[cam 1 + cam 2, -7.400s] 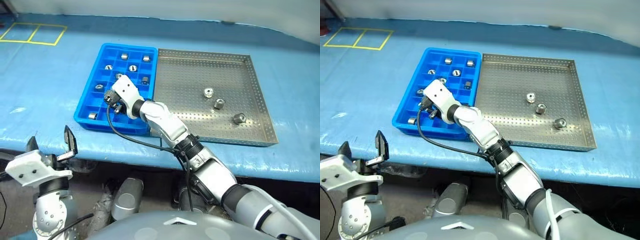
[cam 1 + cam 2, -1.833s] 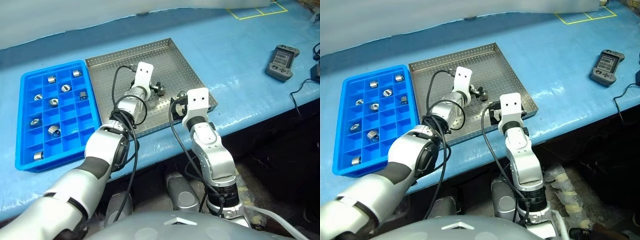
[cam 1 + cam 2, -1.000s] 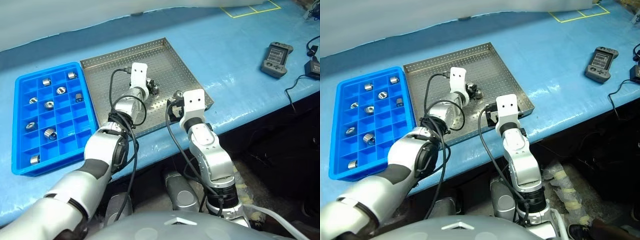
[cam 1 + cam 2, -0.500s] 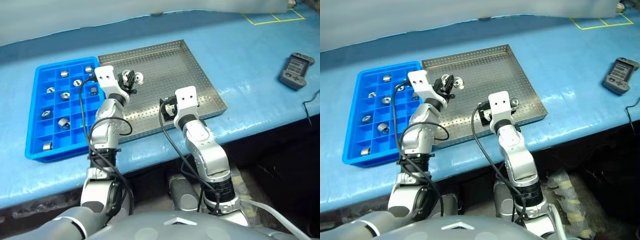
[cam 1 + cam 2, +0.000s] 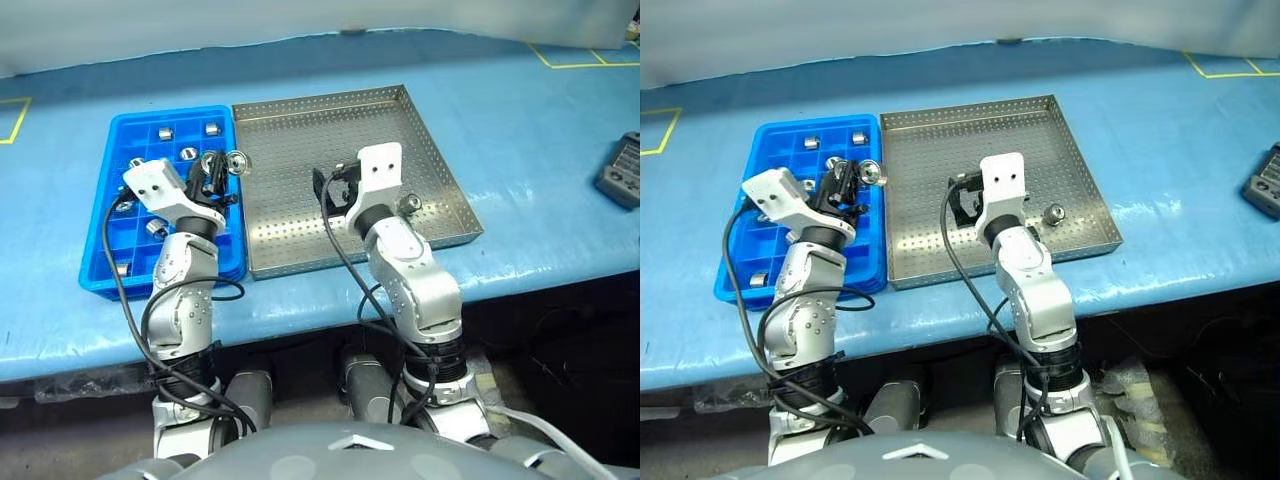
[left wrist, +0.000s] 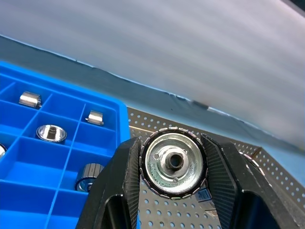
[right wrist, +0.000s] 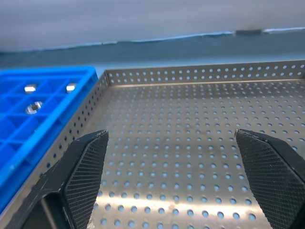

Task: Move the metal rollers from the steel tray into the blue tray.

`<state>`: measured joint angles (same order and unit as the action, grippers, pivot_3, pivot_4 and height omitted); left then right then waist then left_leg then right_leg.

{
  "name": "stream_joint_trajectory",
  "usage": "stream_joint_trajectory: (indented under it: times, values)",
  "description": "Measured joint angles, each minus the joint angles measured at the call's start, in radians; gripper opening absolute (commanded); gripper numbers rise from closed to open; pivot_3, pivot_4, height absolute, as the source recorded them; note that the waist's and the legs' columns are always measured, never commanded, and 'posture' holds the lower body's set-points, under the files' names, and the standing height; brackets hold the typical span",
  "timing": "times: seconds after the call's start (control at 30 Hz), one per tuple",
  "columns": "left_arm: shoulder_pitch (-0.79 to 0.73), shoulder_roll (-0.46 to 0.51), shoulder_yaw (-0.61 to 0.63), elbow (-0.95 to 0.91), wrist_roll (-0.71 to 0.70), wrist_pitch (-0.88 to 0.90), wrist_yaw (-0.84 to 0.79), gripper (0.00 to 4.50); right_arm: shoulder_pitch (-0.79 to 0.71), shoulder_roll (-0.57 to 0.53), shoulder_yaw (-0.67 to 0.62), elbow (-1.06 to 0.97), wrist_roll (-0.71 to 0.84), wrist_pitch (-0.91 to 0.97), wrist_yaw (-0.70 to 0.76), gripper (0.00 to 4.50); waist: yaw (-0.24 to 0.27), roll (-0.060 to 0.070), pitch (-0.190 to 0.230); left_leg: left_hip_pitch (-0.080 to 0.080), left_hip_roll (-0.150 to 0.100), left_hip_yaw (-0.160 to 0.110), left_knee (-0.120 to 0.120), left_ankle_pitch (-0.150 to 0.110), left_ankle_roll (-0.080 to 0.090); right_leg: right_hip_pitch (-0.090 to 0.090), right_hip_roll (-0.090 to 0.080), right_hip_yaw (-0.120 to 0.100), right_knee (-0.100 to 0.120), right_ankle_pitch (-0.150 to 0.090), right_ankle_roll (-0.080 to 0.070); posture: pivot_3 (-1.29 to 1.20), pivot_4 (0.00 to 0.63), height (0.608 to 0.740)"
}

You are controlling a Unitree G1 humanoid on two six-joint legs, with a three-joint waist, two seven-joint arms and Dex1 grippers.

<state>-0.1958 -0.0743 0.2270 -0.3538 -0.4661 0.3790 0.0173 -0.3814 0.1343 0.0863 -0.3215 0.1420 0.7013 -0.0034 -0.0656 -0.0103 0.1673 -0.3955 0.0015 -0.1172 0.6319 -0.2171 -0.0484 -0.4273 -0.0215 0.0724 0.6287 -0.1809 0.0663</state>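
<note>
Meanwhile no readable writing — left gripper clamps roller; right gripper wide, empty.

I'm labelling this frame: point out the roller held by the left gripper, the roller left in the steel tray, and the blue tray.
held roller [image 6: 174, 162]: left wrist view, its flanged face.
remaining roller [image 5: 1053, 213]: right eye view, its top.
blue tray [image 5: 96, 281]: left eye view, near rim.

A: Where's the left tool?

B: Above the right edge of the blue tray, gripping a metal roller.

A: And the right tool?

B: Over the steel tray, fingers spread, nothing between them. One roller lies on the perforated floor beside that arm, near the tray's right rim.

A: Anything else?

B: Several rollers sit in the blue compartments, and a dark handheld device lies on the blue worktop, far right.
</note>
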Motion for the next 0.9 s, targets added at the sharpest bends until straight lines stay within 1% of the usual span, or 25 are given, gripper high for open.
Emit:
stream_joint_trajectory:
  times: [0.03,0.1,0.17,0.33,0.6,0.9]
  values:
    - [0.001,-0.001,0.003,-0.003,-0.023,-0.008,0.015,1.71,-0.025,0.034,-0.047,-0.001,0.054,0.002,-0.006,4.5,0.0,0.0,0.0,0.0,0.0,0.0,0.0,0.0,0.0,0.0,0.0,0.0,0.0,0.0,0.0,0.0,0.15,0.74]
    - [0.0,-0.001,-0.001,-0.003,-0.06,-0.015,0.041,1.71,-0.033,0.035,-0.07,-0.024,0.168,0.01,-0.008,4.5,0.0,-0.001,-0.001,0.002,0.001,-0.001,-0.001,0.0,0.0,0.002,0.0,-0.001,0.0,0.0,-0.001,0.0,0.15,0.74]
    - [0.0,-0.001,-0.002,-0.003,-0.097,-0.015,0.064,1.71,-0.032,0.036,-0.095,-0.007,0.268,0.034,-0.016,4.5,0.0,-0.001,-0.001,0.0,0.0,-0.001,-0.001,0.0,0.0,0.001,0.0,-0.001,-0.001,0.0,-0.001,-0.01,0.15,0.74]
    - [-0.003,-0.002,-0.015,-0.003,-0.184,-0.015,0.105,1.71,-0.033,0.037,-0.104,0.041,0.466,0.063,-0.062,4.5,-0.003,-0.001,-0.001,0.001,0.0,-0.001,-0.001,0.0,0.001,0.001,0.0,-0.001,-0.001,0.0,-0.001,0.0,0.15,0.74]
    - [-0.012,-0.002,-0.052,-0.001,-0.284,-0.023,0.166,1.71,-0.036,0.037,-0.057,0.087,0.653,0.049,-0.121,4.5,-0.002,-0.001,-0.001,0.0,0.0,-0.001,-0.001,0.0,0.001,0.001,0.0,-0.001,-0.001,0.0,-0.001,-0.01,0.15,0.74]
    - [-0.005,0.0,-0.098,0.003,-0.367,-0.026,0.199,1.71,-0.043,0.037,-0.009,0.112,0.757,-0.003,-0.157,4.5,-0.003,-0.001,-0.001,0.0,0.0,-0.001,-0.001,0.0,0.001,0.001,0.0,-0.001,-0.001,0.0,-0.001,-0.01,0.15,0.74]
